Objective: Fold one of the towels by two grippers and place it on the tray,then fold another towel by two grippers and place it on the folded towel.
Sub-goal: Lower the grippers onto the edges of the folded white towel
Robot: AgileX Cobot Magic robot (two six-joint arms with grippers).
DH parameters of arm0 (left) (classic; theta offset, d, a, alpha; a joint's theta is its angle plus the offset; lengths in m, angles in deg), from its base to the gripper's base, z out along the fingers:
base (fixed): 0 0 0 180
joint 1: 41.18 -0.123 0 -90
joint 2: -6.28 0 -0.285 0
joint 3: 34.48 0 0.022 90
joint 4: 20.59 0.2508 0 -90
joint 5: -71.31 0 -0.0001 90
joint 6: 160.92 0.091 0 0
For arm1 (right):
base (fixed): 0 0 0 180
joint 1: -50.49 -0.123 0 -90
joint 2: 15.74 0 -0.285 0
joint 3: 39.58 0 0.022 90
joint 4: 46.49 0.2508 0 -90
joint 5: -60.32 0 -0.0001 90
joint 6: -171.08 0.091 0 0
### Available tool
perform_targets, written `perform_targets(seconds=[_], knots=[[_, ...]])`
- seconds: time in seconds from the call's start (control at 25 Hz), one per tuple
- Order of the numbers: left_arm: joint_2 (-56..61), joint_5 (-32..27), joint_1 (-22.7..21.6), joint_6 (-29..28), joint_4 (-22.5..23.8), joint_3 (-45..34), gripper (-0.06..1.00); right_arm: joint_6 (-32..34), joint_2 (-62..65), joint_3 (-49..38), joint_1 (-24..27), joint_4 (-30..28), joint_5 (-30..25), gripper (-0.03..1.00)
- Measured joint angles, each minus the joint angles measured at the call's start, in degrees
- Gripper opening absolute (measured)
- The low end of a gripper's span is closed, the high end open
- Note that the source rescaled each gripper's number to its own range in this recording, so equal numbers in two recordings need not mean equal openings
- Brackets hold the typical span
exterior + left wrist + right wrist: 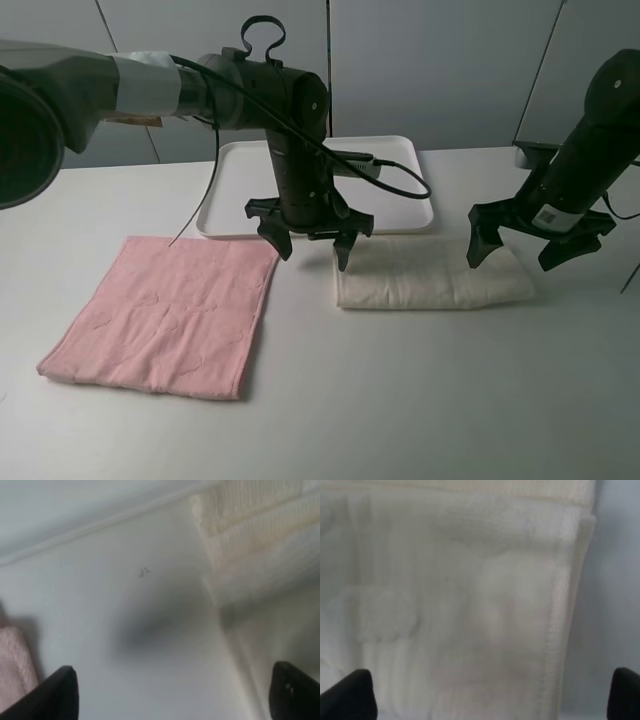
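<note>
Cream-white towel [432, 274] is lying folded in a thick strip on the worktop [400, 400], just beside the tray [240, 190] at its 4 o'clock, not yet on it. Left tool [313, 252] is hovering at the strip's 9 o'clock end and right tool [512, 258] over its 3 o'clock end, both spread and gripping nothing. Pink towel [170, 312] is lying flat at the tray's 8 o'clock. The first fold is looking done; placing it and handling the pink towel are remaining.
</note>
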Motion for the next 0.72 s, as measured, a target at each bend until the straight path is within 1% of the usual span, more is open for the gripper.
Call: perform_targets(seconds=[0.16, 0.28, 0.4, 0.72], knots=[[-0.48, 0.38, 0.0, -1.46, 0.26, 0.05, 0.98, -1.4, -0.47, 0.08, 0.13, 0.15, 0.24, 1.0], [-1.8, 0.38, 0.0, -1.68, 0.06, 0.05, 0.98, -1.89, -0.87, 0.08, 0.21, 0.15, 0.35, 1.0], [-2.79, 0.41, 0.0, -1.79, -1.22, 0.14, 0.98, -2.56, -1.07, 0.08, 0.21, 0.19, 0.35, 1.0], [-3.16, -0.13, 0.0, -2.11, -1.43, 0.59, 0.98, -3.08, -1.57, 1.64, 0.21, 0.19, 1.11, 1.0]])
